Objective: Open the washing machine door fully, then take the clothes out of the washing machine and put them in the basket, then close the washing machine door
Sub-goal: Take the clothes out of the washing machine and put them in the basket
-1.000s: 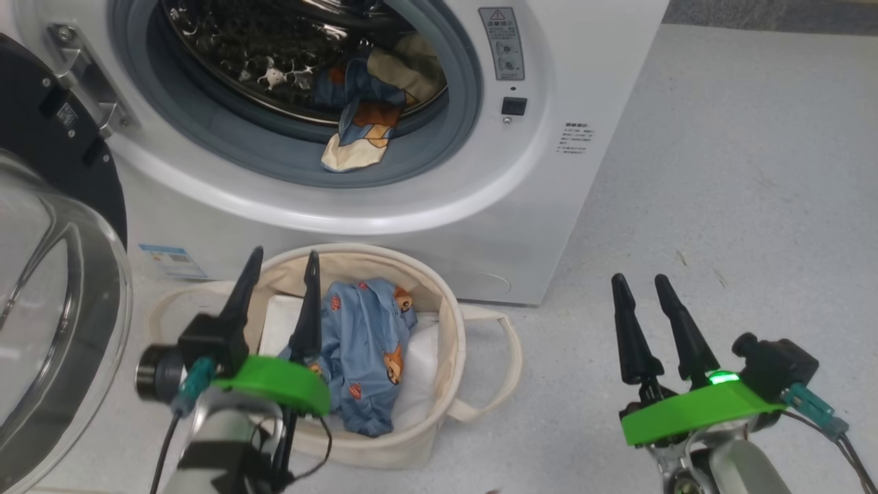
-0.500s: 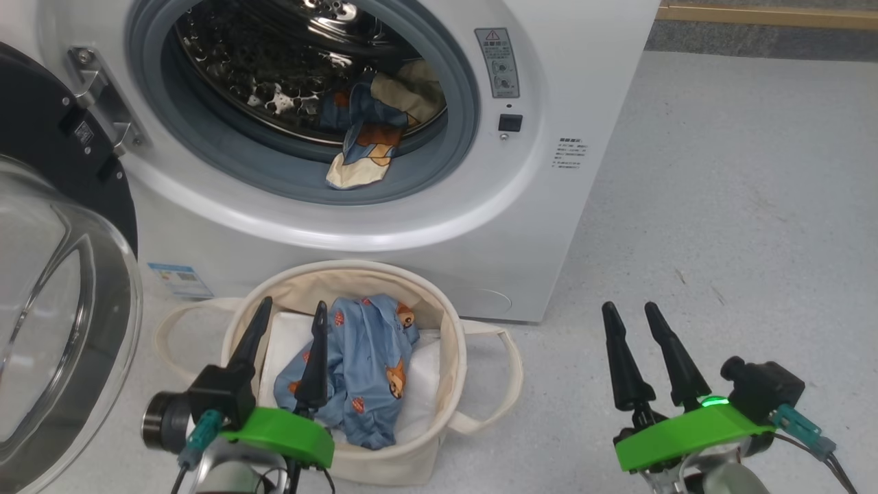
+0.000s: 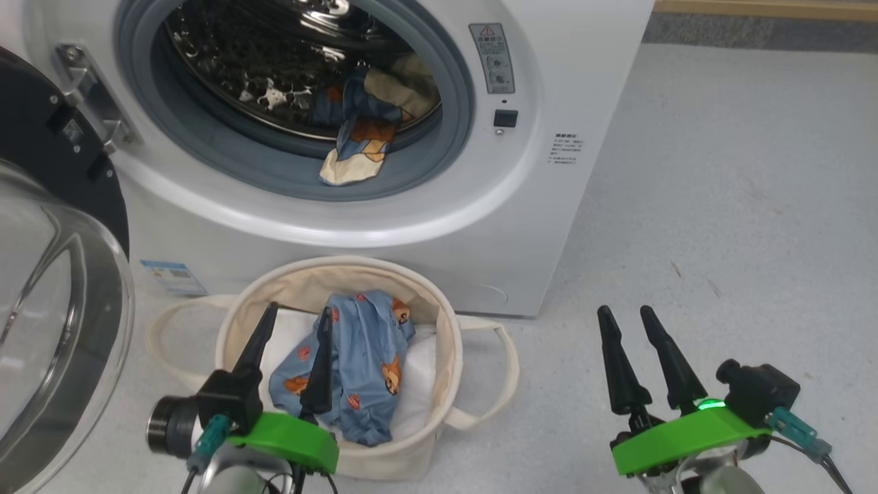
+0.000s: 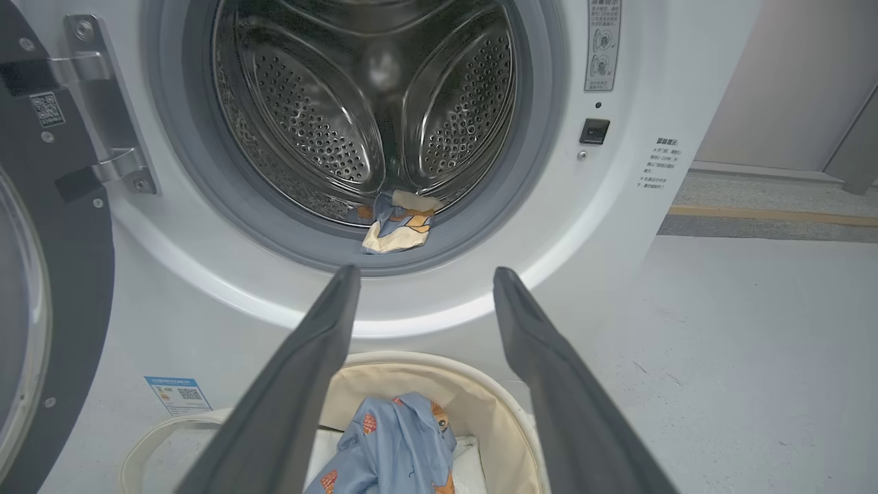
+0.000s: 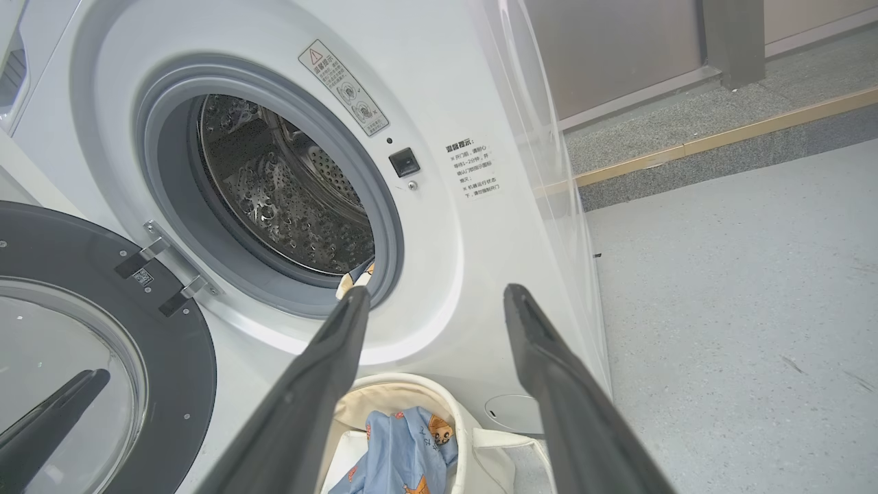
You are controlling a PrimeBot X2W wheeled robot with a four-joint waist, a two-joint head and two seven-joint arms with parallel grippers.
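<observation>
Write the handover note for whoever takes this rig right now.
Left gripper: open, empty, above the basket.
Right gripper: open, empty, over the floor at right.
Washing machine door: swung wide open at left.
Done: one blue garment lies in the basket on a white sheet.
Left: a second garment hangs over the washing machine's grey drum rim; move it to the basket, then close the door.

clothes [image 3: 370, 343]: blue, orange animals | basket [image 3: 309, 283]: cream | washing machine [image 3: 583, 68]: white | floor [image 3: 741, 206]: grey
</observation>
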